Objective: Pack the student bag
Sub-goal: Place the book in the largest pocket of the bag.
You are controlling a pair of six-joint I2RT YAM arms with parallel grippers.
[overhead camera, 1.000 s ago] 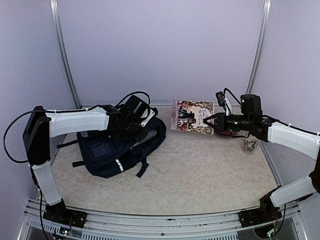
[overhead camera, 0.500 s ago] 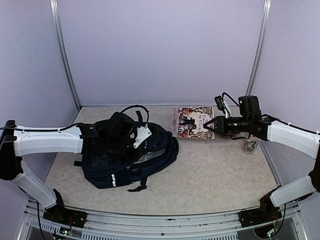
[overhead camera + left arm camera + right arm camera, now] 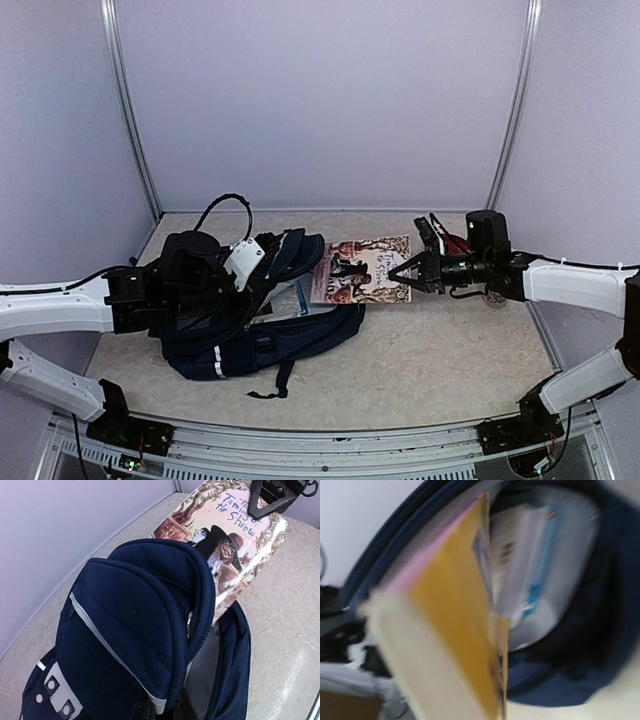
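The student bag [image 3: 250, 345], a dark navy backpack, lies at the left of the table with its mouth toward the right. My left gripper [image 3: 252, 268] is shut on the edge of the bag's front flap [image 3: 140, 620] and holds it raised. In the left wrist view its fingers [image 3: 142, 711] pinch the flap's rim at the bottom. My right gripper [image 3: 405, 272] is shut on the right end of a picture-cover book [image 3: 358, 270], "The Taming of the Shrew" [image 3: 225, 535]. The book's left end reaches under the raised flap at the bag's mouth. The right wrist view is blurred, with the book [image 3: 450, 625] before the open bag [image 3: 600, 640].
White and blue papers [image 3: 535, 575] sit inside the bag, also visible below the flap [image 3: 292, 297]. A clear cup [image 3: 497, 298] stands by the right wall, behind my right arm. A black strap [image 3: 275, 383] trails toward the front edge. Metal posts stand in both back corners.
My left arm has swung toward the front left, dragging the bag forward and lifting its flap. My right gripper has carried the book leftward to the bag's mouth.
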